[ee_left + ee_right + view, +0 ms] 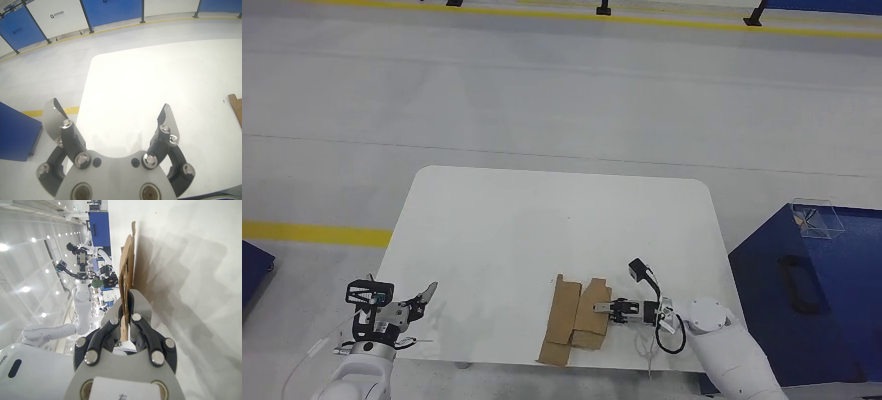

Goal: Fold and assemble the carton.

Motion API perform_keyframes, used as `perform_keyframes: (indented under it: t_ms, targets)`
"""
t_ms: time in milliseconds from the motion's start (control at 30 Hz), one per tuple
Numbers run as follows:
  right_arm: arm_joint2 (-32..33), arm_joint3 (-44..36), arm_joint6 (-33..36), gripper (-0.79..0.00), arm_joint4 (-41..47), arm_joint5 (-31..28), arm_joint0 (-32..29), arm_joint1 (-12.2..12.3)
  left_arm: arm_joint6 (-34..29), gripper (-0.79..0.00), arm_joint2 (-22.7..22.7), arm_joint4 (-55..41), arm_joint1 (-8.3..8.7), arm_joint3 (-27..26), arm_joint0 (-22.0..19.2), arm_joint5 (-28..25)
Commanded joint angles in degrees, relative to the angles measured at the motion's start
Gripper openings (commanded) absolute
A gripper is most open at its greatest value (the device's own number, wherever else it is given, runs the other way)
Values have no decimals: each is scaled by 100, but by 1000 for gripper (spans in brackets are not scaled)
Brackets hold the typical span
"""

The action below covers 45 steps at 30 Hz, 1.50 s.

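Writing: white pegboard panel [54, 19] and the blue panel [19, 32] beside it each carry a dark logo w/ lettering; a white label [124, 389] on the R wrist shows part of a dark mark, too cut off to make out. Flat brown cardboard carton [577, 318] lies on the white rounded-corner table [542, 220], near its front edge, right of centre. R claw [614, 310] is at the carton's right edge, pressed together on it; in the wrist view the claw [128, 294] pinches the cardboard [126, 262] where its layers gape a bit. L claw [110, 103] is spread wide, holding nothing, over the table's front-left corner [422, 298], well apart from the carton [235, 108].
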Motion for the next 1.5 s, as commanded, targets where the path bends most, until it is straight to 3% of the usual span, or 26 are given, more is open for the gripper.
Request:
perform_keyframes:
  t_ms: [0,100,267,467,667,800,1467]
  targets:
    - [11,-21,334,-785,286,14,150,-10,0,0,0,0,0,0,0,0]
    - [195,-324,718,-785,611,56,470,28,0,0,0,0,0,0,0,0]
    - [814,-1761,902,-785,799,514,760,207,0,0,0,0,0,0,0,0]
    - [1416,-3590,1061,-785,1170,1358,688,365,0,0,0,0,0,0,0,0]
    - [1770,-4847,742,-785,1138,1496,361,446,0,0,0,0,0,0,0,0]
    - [1928,-5170,848,-785,1199,1542,208,492,0,0,0,0,0,0,0,0]
    - [1928,-5170,848,-785,1199,1542,208,492,0,0,0,0,0,0,0,0]
